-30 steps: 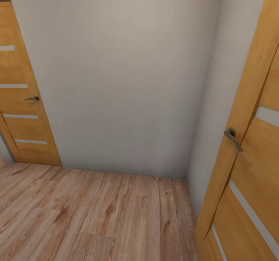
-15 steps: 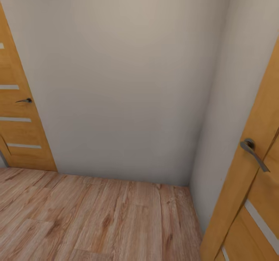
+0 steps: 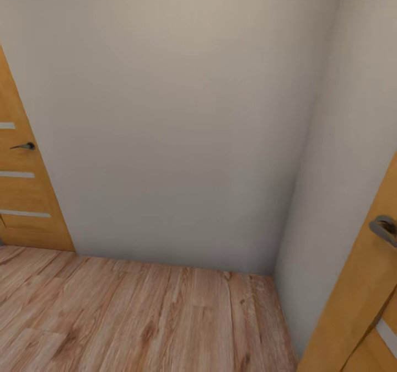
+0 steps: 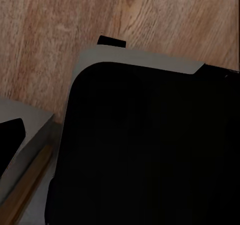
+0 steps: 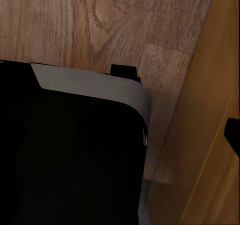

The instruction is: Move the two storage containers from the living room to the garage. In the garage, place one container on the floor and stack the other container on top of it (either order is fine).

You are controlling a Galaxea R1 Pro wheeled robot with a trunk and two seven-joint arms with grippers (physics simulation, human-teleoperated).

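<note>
Plain wall [image 3: 182, 112], plank floor [image 3: 138, 317], orange doors left [image 3: 22, 195] and right [image 3: 358, 306] (grey handles), jaw states impossible to tell.

Head view: even, soft, diffuse light, no visible source. Pale wall [image 3: 182, 118] brightest at upper centre, grading to grey toward lower corner; faint shading along corner seam at right. No glare, no hard shadows on plank floor [image 3: 138, 322]. Wide-angle distortion: door [image 3: 22, 184] at left edge and door [image 3: 358, 306] at lower right lean outward. Slight softness, compression blur on wood grain.

Wrist views: dim. Black robot body [image 4: 145, 150] almost featureless, detail crushed. Wood grain soft, low-res.
</note>
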